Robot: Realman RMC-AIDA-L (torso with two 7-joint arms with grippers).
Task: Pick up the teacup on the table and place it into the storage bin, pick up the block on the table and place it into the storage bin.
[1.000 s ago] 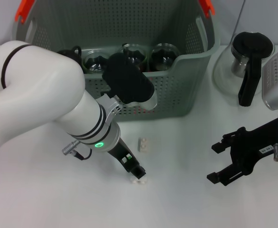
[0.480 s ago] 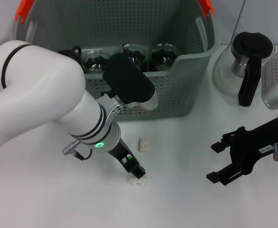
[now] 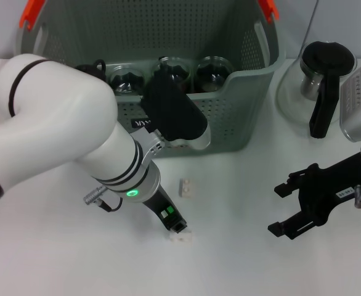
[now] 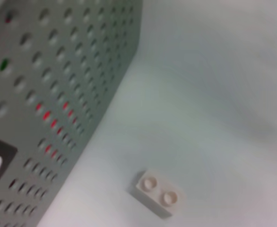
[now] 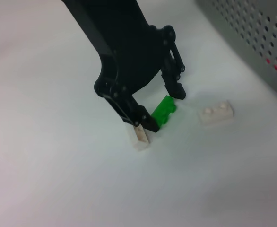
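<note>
Altogether three small blocks lie on the table (image 3: 242, 259): two white and one green. The first white block (image 3: 186, 188) sits alone near the storage bin's (image 3: 254, 92) front wall, just beside the left arm. The second white block (image 3: 179, 235) lies at the left gripper (image 5: 164, 109) tips, nearer the table's front edge. The right wrist view shows the left gripper's fingers apart, one fingertip (image 5: 150, 125) touching that block (image 5: 139, 137), with the green block (image 5: 163, 111) between the fingers; whether it is gripped cannot be told. The head view hides most of the green one. Three glass teacups (image 3: 212, 73) stand inside the bin. The right gripper (image 3: 285, 211) hovers open near the table's right edge, well apart.
</note>
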